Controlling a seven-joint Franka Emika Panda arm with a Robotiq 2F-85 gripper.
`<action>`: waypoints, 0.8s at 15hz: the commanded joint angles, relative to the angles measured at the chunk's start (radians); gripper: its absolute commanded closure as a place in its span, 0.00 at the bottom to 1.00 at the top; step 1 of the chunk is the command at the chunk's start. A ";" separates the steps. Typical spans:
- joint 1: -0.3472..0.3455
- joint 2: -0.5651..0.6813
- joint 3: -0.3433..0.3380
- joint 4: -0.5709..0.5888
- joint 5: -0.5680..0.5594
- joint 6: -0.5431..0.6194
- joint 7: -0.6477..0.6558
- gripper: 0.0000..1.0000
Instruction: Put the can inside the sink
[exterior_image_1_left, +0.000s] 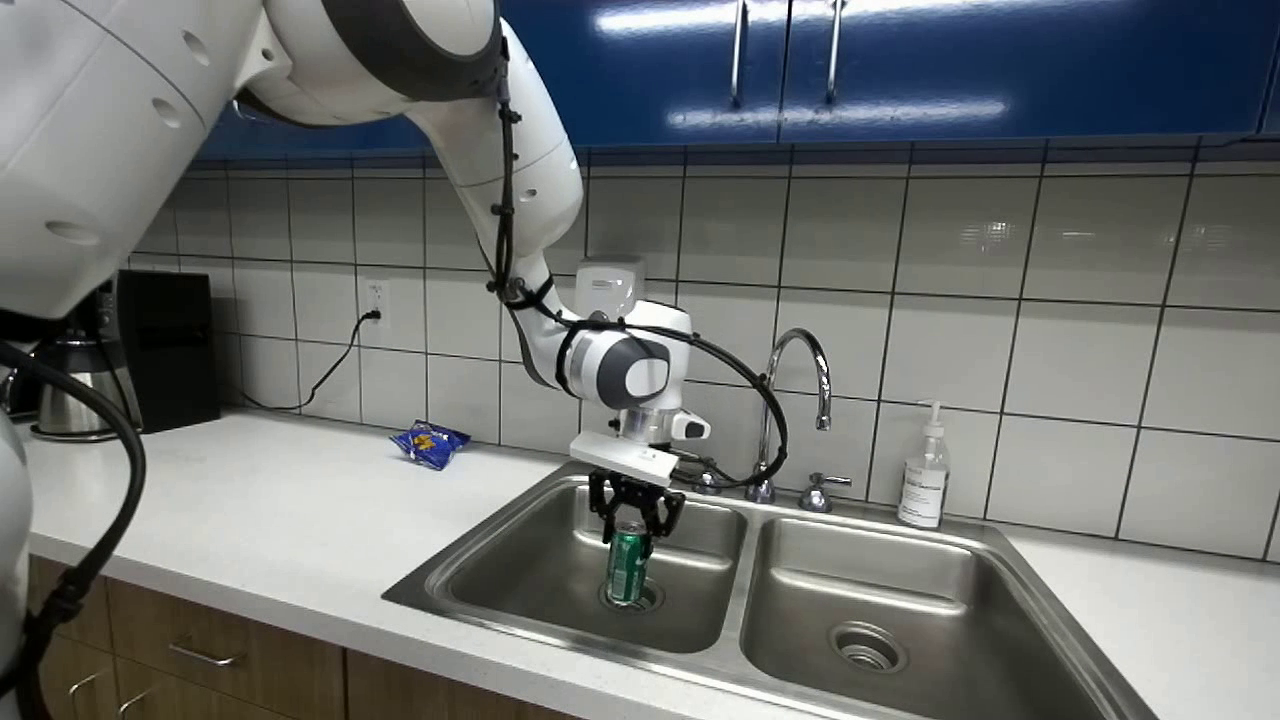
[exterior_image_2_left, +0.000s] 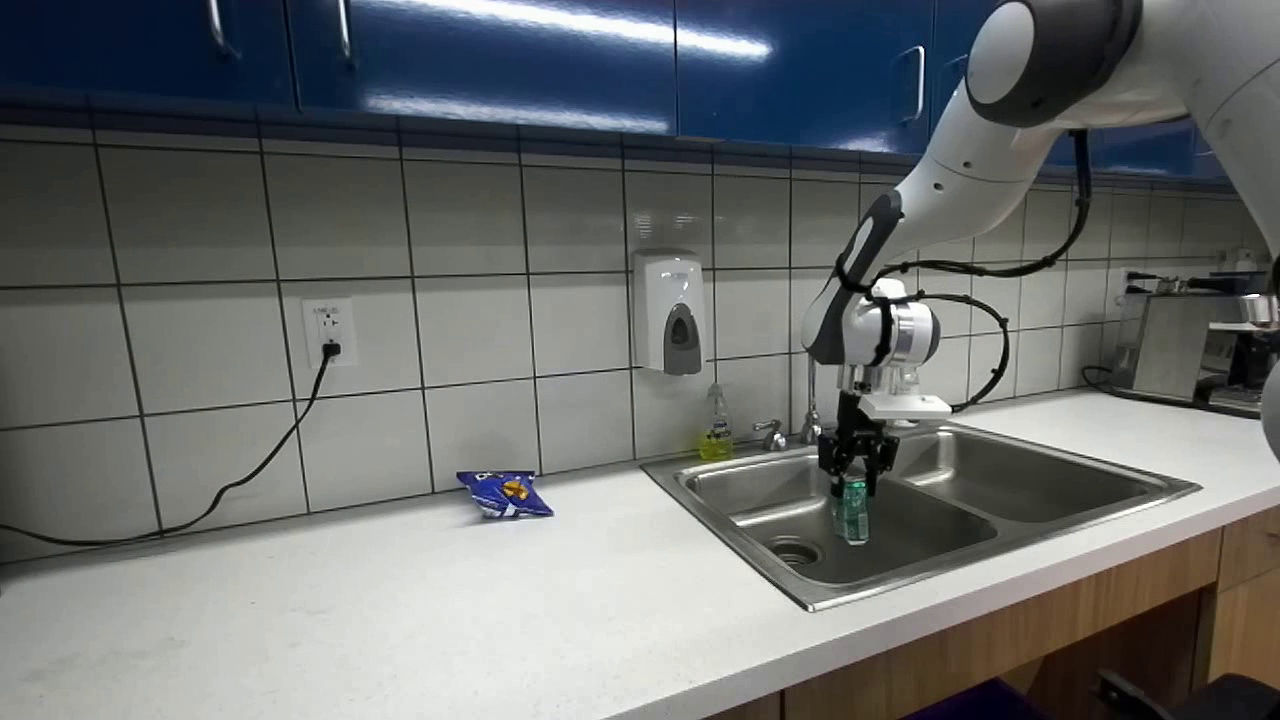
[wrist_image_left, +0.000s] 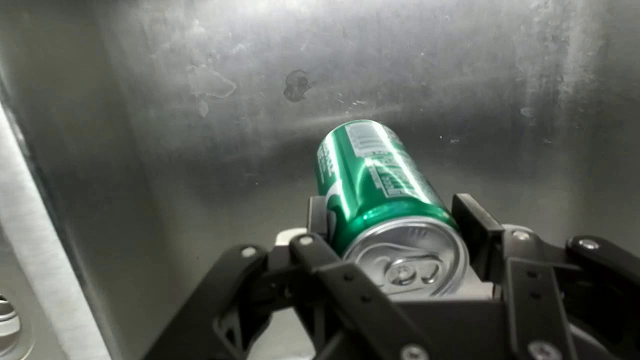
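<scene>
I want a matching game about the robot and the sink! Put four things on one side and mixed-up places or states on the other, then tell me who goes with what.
Column one
1. small green metal drink can
2. crinkled blue foil packet
3. white box-shaped dispenser
4. wide stainless steel double-basin sink

Column two
A. fixed to the white tiled wall
B. has a round metal drain
C. lying on the smooth white countertop
D. between the fingers of the black mechanical end effector

Right pairs: 1-D, 2-C, 3-A, 4-B
</scene>
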 joint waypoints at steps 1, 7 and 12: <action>-0.044 0.041 0.038 0.013 0.012 0.037 -0.028 0.61; -0.065 0.075 0.056 0.007 0.005 0.065 -0.024 0.61; -0.073 0.075 0.058 0.001 0.004 0.079 -0.024 0.61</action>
